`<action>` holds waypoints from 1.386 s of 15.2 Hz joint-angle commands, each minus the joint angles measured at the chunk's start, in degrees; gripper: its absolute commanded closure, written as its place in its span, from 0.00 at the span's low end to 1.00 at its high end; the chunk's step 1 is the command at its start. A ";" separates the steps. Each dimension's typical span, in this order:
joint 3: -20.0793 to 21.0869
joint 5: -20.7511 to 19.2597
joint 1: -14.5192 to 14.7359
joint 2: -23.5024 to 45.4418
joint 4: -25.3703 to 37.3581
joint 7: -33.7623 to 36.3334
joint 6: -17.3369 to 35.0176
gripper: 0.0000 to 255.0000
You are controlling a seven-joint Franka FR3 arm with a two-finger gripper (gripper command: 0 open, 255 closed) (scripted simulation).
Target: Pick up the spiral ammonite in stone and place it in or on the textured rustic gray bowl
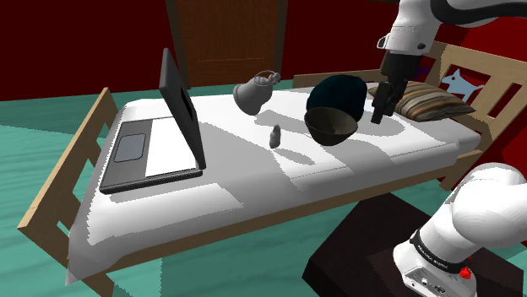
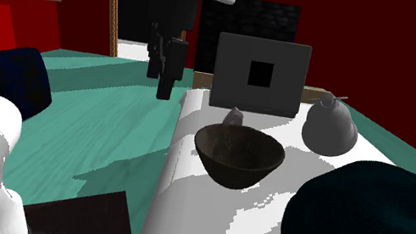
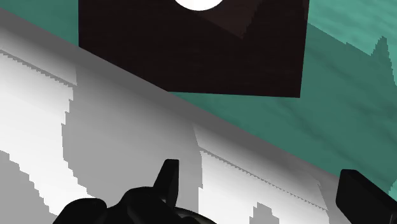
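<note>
Shoulder view first: I stood over a wooden-framed bed (image 1: 63, 181) with a white sheet (image 1: 245, 181), set on a teal floor (image 1: 51, 126) against dark red walls (image 1: 84, 42). A brown door (image 1: 228, 34) stood behind it. At the head end, a striped pillow (image 1: 431, 101) lay beneath a headboard (image 1: 490, 89) that bore a white dog shape (image 1: 460, 82).

An open laptop (image 1: 182, 110) sat toward the foot of the bed, its screen upright. The only writing I could find was small lettering on the white arm (image 1: 439, 257) above the dark stand (image 1: 363, 245), and it was too small to read.

The bowl (image 1: 331, 125) was dark brownish grey and sat near the middle of the sheet. From the second exterior view it looked empty. A dark rounded cushion (image 1: 338, 93) lay just behind it. The ammonite (image 1: 274, 135) was a small grey upright piece on the sheet. It stood near the bowl on the laptop's side, apart from it and outside it. A larger grey pear-shaped object (image 1: 253, 93) stood farther back.

The gripper (image 1: 382, 101) hung above the sheet between the cushion and the pillow, well away from the ammonite. In the wrist view its black fingers (image 3: 168, 178) stood wide apart with nothing between them.
</note>
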 commanded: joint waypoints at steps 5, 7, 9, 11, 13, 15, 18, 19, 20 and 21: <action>1.62 0.99 1.05 10.35 5.60 0.75 2.81 0.00; 2.38 1.33 1.50 15.50 8.84 1.15 3.76 0.00; 3.10 1.57 1.94 20.65 12.37 1.58 4.40 0.00; 3.79 1.69 2.34 25.78 16.20 2.04 4.75 0.00; 4.47 1.72 2.73 30.93 20.34 2.54 4.79 0.00; 5.11 1.64 3.14 36.10 24.81 3.09 4.54 0.00; 5.98 1.34 3.81 43.97 32.20 3.98 3.56 0.00; 6.24 1.19 4.07 46.64 34.88 4.30 3.07 0.00; 6.49 1.03 4.34 49.35 37.68 4.62 2.49 0.00; 6.73 0.85 4.63 52.10 40.61 4.94 1.82 0.00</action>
